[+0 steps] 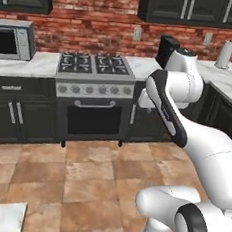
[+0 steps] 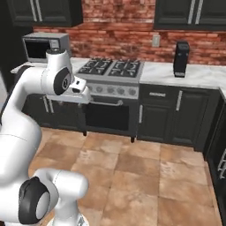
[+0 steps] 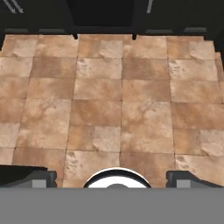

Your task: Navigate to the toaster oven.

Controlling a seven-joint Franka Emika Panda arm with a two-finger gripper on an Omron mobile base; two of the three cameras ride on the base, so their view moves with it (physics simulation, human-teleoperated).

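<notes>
Folded white arm fills the near foreground of both base views; gripper [image 3: 112, 181] points down at the brown tile floor [image 3: 109, 100], finger tips [image 3: 39, 179] set wide apart with nothing between them, so the pincer is open and empty.

Toaster oven [image 1: 14, 40] sits on the marble counter [image 1: 32, 65] far left in the left base view, cut off by the frame edge; in the right base view it stands upper left [image 2: 44, 46], just behind the arm's top link. Base faces the gas stove [image 1: 94, 78] instead, well apart from the target.

Risks, as judgement: stopping here centred on the stove would count as the wrong appliance; its own oven door could be mistaken for the goal. Driving left, the base could clip the lower cabinets [image 1: 18, 113] or the pale slab [image 1: 0, 217] at lower left.

Hard to read: toaster oven controls blurred. Black box [image 2: 181, 58] on the right counter unidentifiable, maybe a coffee machine. Paper towel roll [image 1: 225, 54] far right.
</notes>
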